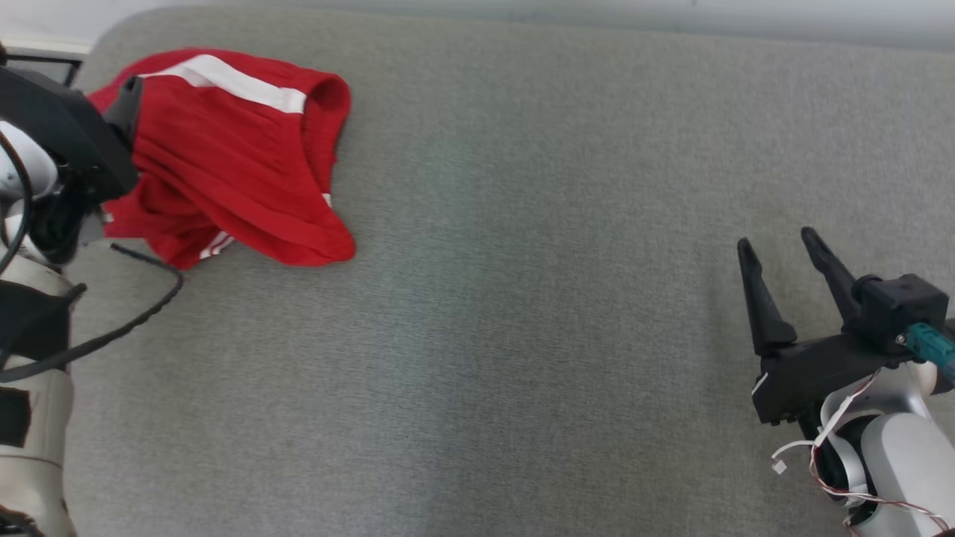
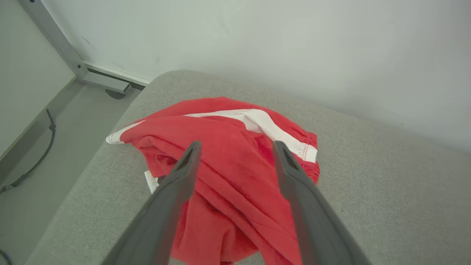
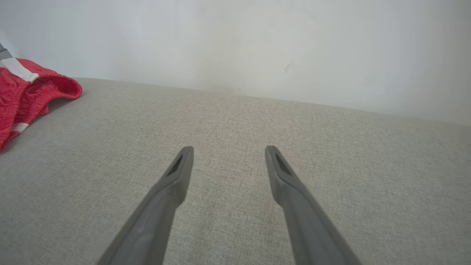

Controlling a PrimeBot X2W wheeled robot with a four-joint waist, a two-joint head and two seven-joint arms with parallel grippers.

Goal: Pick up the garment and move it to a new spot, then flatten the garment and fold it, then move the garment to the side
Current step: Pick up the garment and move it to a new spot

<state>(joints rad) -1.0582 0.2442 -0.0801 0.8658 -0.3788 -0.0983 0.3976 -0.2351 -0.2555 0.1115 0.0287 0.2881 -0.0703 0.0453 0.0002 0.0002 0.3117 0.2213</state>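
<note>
Hovering with jaws spread wide, the left gripper (image 2: 237,147) straddles the crumpled red garment (image 2: 228,176) at the cushion's (image 1: 522,335) far-left corner; nothing looks gripped. The right gripper (image 1: 776,239) waits open, well apart. Lifting, moving, flattening, folding all remain.

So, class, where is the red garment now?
In the head view the red garment lies crumpled at the grey cushion's far left corner, the left jaws open and poised at it.

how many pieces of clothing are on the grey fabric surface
1: a crumpled red fabric garment with white stripes, at the far left corner of the grey fabric surface, by the left gripper. Folds might hide another.
</note>
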